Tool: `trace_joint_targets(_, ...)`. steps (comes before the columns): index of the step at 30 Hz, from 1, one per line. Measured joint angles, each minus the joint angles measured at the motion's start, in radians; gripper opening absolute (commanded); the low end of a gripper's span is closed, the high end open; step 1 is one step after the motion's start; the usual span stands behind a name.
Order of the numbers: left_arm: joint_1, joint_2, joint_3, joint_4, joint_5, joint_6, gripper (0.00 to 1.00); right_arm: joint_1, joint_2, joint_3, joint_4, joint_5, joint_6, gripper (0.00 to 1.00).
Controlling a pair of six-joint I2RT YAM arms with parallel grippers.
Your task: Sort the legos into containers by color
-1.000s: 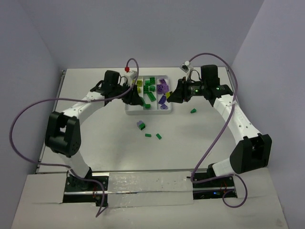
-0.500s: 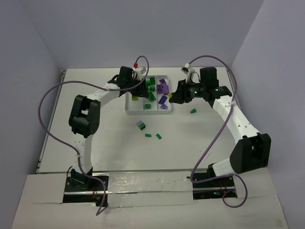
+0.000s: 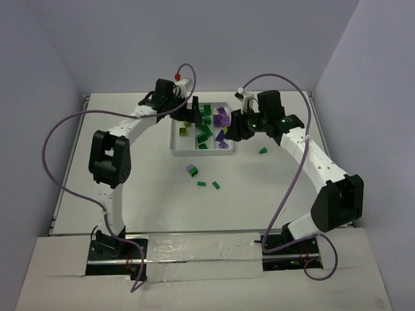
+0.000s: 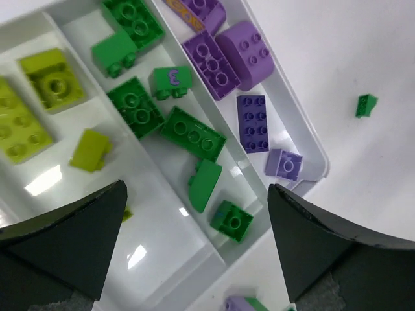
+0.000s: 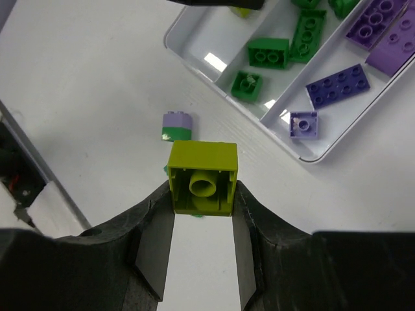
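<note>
**A:** What's new with the yellow-green wedge (image 4: 89, 150)?

**B:** It lies loose in the left compartment of the tray (image 4: 318, 165), beside the other yellow-green legos (image 4: 19, 133). The left gripper (image 4: 196, 188), pinched shut a moment ago, now gapes wide above the tray. I'd say it's just released a green lego, in the middle compartment.

**A:** And the right gripper (image 5: 202, 188)?

**B:** It's clamped on a yellow-green brick (image 5: 202, 159) and has edged closer to the tray's right side. That brick belongs across in the left compartment. Green bits (image 3: 201, 184) and a lilac-green stack (image 3: 192, 170) still wait on the table (image 3: 130, 168).
</note>
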Motion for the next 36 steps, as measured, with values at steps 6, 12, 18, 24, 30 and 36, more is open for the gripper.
trace_joint_targets(6, 0.168, -0.302, -0.142, -0.037, 0.008, -0.025, 0.99, 0.127, 0.114, 0.1, 0.01, 0.167, -0.041, 0.0)
trace_joint_targets(12, 0.337, -0.78, -0.46, 0.054, -0.062, -0.036, 0.99, 0.289, 0.365, 0.295, 0.045, 0.298, -0.037, 0.0)
trace_joint_targets(18, 0.332, -0.929, -0.604, 0.033, -0.064, 0.041, 0.99, 0.332, 0.615, 0.502, 0.041, 0.379, -0.004, 0.0)
trace_joint_targets(24, 0.342, -0.893, -0.661, -0.086, -0.017, 0.111, 0.99, 0.334, 0.814, 0.687, 0.022, 0.435, 0.03, 0.18)
trace_joint_targets(30, 0.343, -0.905, -0.7, -0.139, 0.019, 0.17, 0.99, 0.338, 0.885, 0.763, -0.015, 0.473, 0.047, 0.63)
trace_joint_targets(36, 0.343, -0.91, -0.709, -0.139, 0.025, 0.181, 0.99, 0.341, 0.886, 0.777, -0.02, 0.485, 0.055, 0.74)
